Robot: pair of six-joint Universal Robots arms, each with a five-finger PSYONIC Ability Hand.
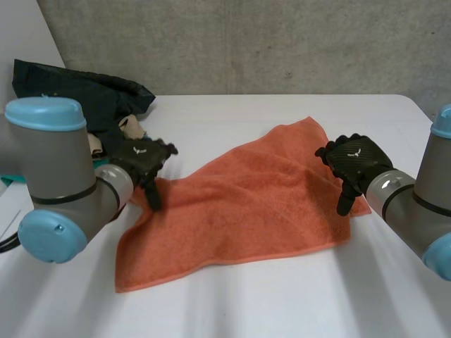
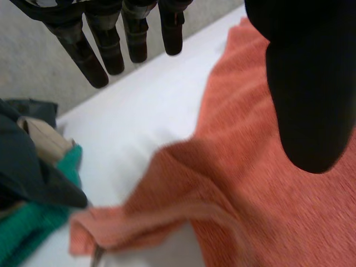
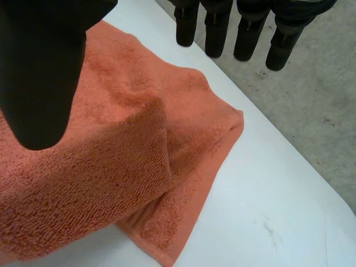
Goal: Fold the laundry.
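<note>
An orange towel (image 1: pixel 239 204) lies spread and rumpled on the white table (image 1: pixel 232 303). My left hand (image 1: pixel 144 160) hovers over the towel's left edge, fingers straight, thumb pointing down, holding nothing. In the left wrist view its fingers (image 2: pixel 111 47) hang above the table and its thumb (image 2: pixel 311 94) above the towel (image 2: pixel 267 183), whose near corner is folded over. My right hand (image 1: pixel 356 163) hovers at the towel's right edge, open and empty. In the right wrist view its fingers (image 3: pixel 245 33) and thumb (image 3: pixel 44 72) stand apart above a bunched towel corner (image 3: pixel 167 144).
A heap of other laundry lies at the table's back left: a dark garment (image 1: pixel 84 95), a beige piece (image 1: pixel 130 127) and green cloth (image 2: pixel 33 222). A grey wall (image 1: pixel 246 42) rises behind the table. Bare table runs along the front and the right.
</note>
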